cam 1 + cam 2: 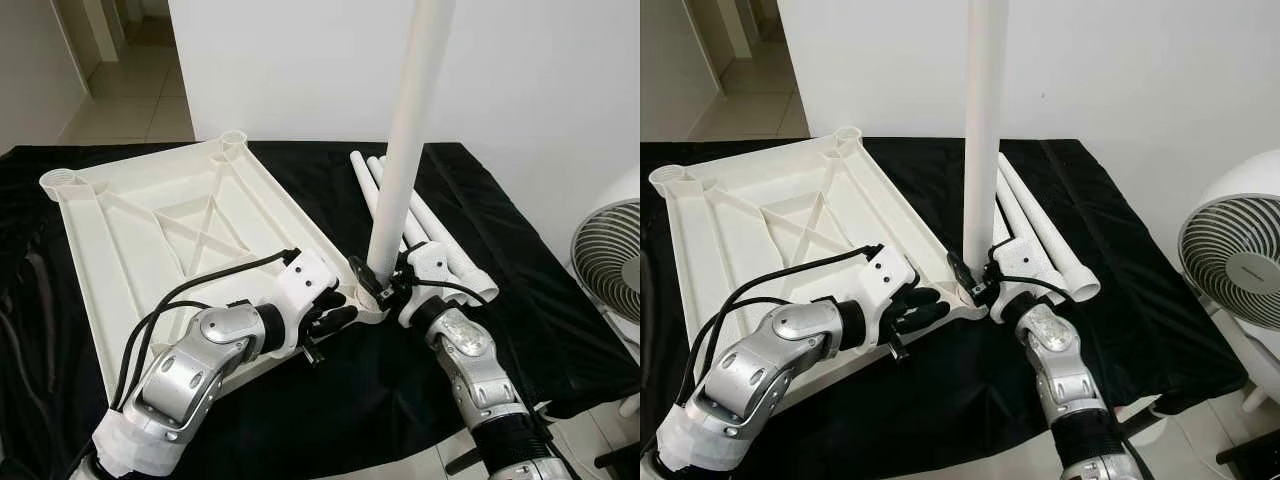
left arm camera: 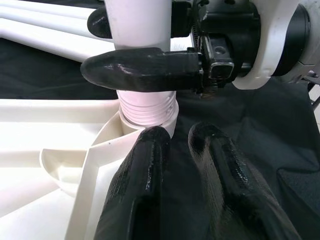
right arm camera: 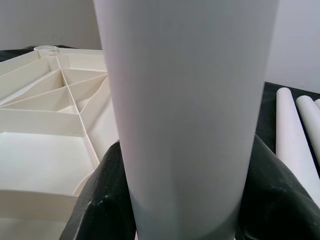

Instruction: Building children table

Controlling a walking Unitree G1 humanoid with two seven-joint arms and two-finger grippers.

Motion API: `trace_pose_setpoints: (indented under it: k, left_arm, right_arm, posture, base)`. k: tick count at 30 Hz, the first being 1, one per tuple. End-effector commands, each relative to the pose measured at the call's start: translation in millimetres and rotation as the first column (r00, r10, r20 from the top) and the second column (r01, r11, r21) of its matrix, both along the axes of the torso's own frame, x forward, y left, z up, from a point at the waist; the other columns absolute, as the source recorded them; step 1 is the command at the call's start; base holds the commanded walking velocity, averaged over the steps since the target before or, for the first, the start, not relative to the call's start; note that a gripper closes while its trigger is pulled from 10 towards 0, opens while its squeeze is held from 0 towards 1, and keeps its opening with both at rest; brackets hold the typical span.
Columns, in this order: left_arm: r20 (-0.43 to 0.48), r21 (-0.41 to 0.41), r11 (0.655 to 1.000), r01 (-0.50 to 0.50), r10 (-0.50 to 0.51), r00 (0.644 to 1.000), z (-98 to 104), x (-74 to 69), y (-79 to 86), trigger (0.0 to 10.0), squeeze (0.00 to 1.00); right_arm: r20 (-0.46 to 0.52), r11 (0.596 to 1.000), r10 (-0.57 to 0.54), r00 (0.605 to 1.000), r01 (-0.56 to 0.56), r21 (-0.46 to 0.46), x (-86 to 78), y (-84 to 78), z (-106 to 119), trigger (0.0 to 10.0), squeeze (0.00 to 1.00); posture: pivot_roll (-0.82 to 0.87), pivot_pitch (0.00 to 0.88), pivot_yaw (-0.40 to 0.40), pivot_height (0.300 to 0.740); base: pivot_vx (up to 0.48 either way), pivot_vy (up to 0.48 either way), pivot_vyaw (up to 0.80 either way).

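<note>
Table leg seated upright in a corner socket of the inverted tabletop.
Right gripper (image 1: 978, 280) fingers clamp the leg (image 1: 984, 130) near its base; left gripper (image 1: 925, 307) fingers stand slightly apart beside the tabletop (image 1: 750, 235) corner.

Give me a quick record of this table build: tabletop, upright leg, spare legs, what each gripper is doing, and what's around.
tabletop: white, upside down on black cloth, ribs showing
upright leg: white tube standing in the near corner socket, threads visible at its base
spare legs: white tubes lying on the cloth beside the tabletop
right gripper: jaws clamped around the upright leg near its base
left gripper: at the tabletop's near corner, jaws slightly apart, holding nothing
fan: on the robot's right
</note>
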State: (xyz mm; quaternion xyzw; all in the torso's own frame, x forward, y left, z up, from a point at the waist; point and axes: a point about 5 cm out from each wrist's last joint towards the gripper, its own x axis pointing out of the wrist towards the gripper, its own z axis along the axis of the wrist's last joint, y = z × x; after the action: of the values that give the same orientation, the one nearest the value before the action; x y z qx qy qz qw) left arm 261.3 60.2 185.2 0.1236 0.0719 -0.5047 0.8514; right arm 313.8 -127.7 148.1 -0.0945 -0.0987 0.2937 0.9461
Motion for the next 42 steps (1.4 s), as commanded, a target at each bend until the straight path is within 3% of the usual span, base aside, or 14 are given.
trace_pose_setpoints:
  k: [1,15,29,42]
  left_arm:
    - [0.001,0.000,1.000,-0.009,0.009,1.000,2,0.2,1.0,10.0,0.00]
    - [0.005,-0.001,1.000,-0.008,0.008,1.000,3,-0.3,0.9,10.0,0.00]
    - [0.002,0.000,1.000,-0.010,0.010,1.000,3,-1.5,1.9,10.0,0.00]
    - [0.003,-0.002,1.000,-0.010,0.010,1.000,3,-2.0,1.5,10.0,0.00]
  right_arm:
    - [-0.142,0.999,0.000,0.990,-0.006,-0.042,-7.3,-4.6,-32,10.0,0.00]
    - [-0.311,0.980,-0.140,0.940,0.177,0.095,5.8,-22.2,-43,10.0,0.00]
    - [-0.294,0.976,-0.171,0.940,0.203,0.081,6.6,-23.8,-42,10.0,0.00]
    - [-0.240,0.935,-0.305,0.922,0.337,0.107,7.2,-15.9,-35,10.0,0.00]
  posture:
    - [0.03,0.069,-0.023,0.740]
    - [0.03,0.072,-0.024,0.740]
    - [0.03,0.078,-0.025,0.740]
    - [0.03,0.081,-0.031,0.740]
  base:
    - [0.000,0.000,0.00]
    - [0.000,0.000,0.00]
    - [0.000,0.000,0.00]
    - [0.000,0.000,0.00]
